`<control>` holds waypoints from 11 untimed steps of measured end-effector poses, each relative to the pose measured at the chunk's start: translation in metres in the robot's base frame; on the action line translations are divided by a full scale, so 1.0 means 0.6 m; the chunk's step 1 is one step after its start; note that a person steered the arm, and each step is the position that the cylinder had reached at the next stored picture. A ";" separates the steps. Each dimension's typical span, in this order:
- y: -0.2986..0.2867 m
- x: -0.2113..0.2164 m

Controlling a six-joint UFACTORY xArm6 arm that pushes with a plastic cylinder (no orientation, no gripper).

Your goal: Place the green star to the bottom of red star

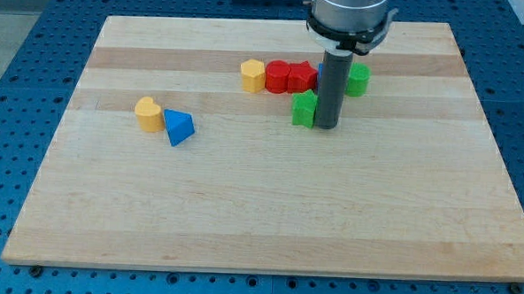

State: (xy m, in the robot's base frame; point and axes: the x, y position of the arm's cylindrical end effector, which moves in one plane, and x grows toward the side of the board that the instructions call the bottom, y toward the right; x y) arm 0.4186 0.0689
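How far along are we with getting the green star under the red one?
Mostly done: the green star sits just below the red star, close against the row. In hand: my tip rests at the green star's right side. Left: perhaps a small nudge toward the view's left to centre it, then back off.

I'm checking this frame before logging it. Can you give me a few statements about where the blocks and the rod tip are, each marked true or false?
1. The green star lies just below the red star in the view. True.
2. My tip is on the view's left side of the green star. False: it is right beside the star on the view's right.
3. The yellow block sits at the view's left end of the row of blocks. True.
4. The blue block touches the red star. False: it sits far to the view's left, beside an orange block.
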 end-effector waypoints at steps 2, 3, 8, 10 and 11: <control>-0.003 0.035; -0.017 0.047; -0.041 0.027; -0.043 -0.001; -0.045 -0.001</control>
State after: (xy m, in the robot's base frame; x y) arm 0.4181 0.0417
